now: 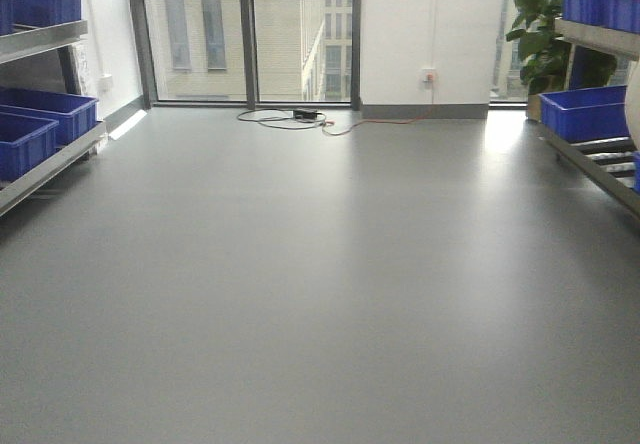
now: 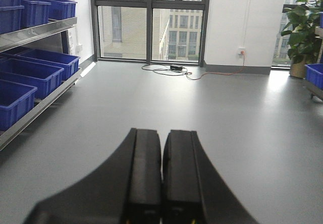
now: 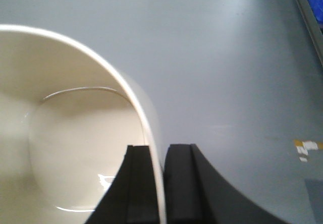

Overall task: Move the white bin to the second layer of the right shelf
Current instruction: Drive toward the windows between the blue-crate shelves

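The white bin (image 3: 75, 133) fills the left of the right wrist view: a glossy cream tub, open side toward the camera, empty inside, hanging above the grey floor. My right gripper (image 3: 160, 151) is shut on its rim, one finger inside the wall and one outside. A pale curved sliver at the front view's right edge looks like the same white bin (image 1: 633, 114). Behind it runs the right shelf's roller tier (image 1: 600, 154), sloping, with a steel front rail. In the left wrist view my left gripper (image 2: 162, 133) is shut on nothing, over bare floor.
Blue crates (image 1: 585, 112) sit on the right shelf, with more on its upper tier (image 1: 600, 4). The left shelf (image 1: 50, 159) carries several blue crates (image 2: 30, 75). Cables and a power strip (image 1: 305, 116) lie by the far windows. A potted plant (image 2: 303, 30) stands at the back right.
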